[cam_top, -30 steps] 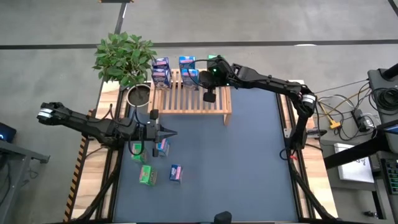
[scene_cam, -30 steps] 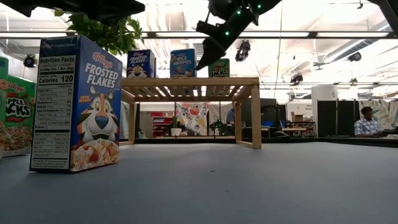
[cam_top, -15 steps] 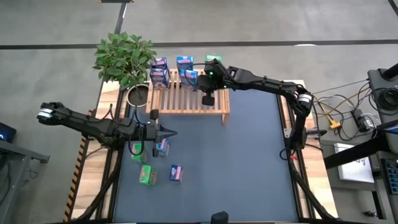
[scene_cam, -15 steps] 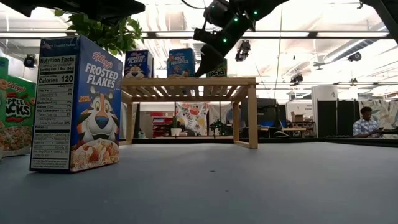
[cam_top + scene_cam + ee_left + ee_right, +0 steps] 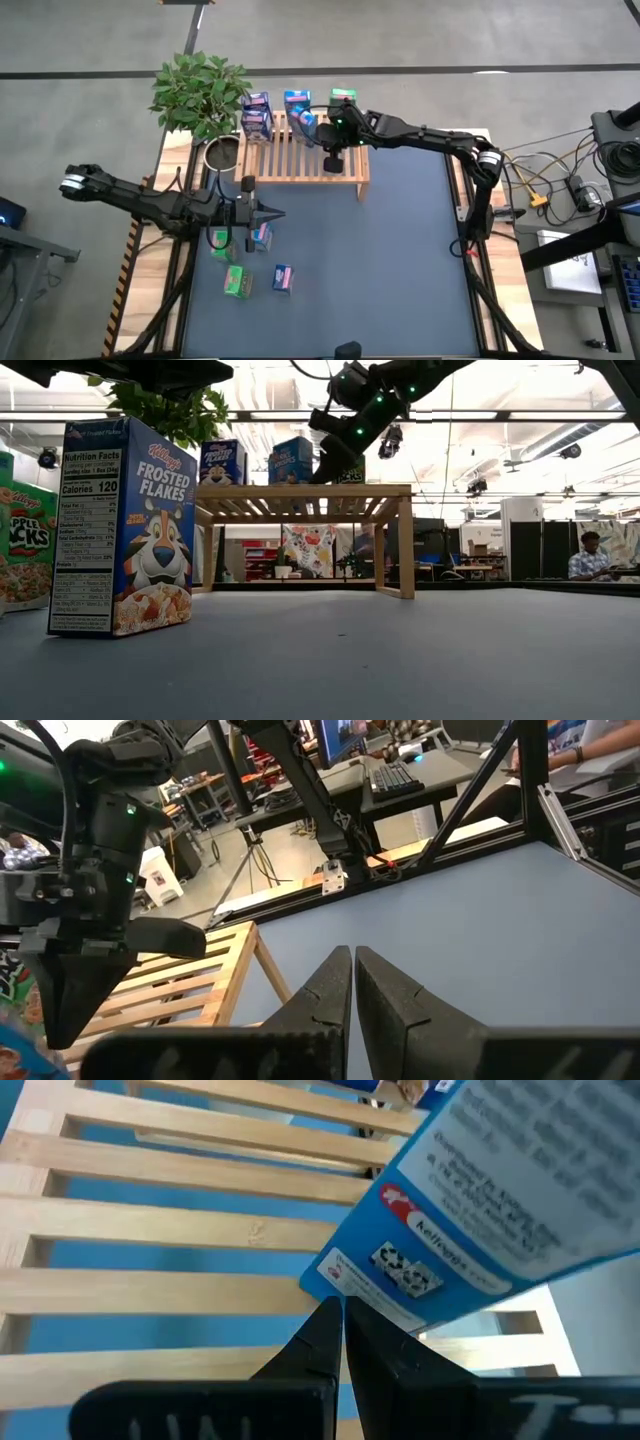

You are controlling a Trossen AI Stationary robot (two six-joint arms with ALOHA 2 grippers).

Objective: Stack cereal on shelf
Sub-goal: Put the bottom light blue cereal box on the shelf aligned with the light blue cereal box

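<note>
A: What colour is the shelf [image 5: 310, 160]?
B: Pale natural wood, with the blue table mat [image 5: 400, 260] showing between its slats.
A: And the cereal?
B: The Frosted Flakes box [image 5: 122, 527] is deep blue with white lettering and an orange striped tiger. The box beside it [image 5: 27, 545] is green with white lettering.
A: The tilted box on the shelf [image 5: 480, 1210]?
B: Light blue, with small white print and a red logo.
A: The plant [image 5: 200, 92]?
B: Green leaves.
</note>
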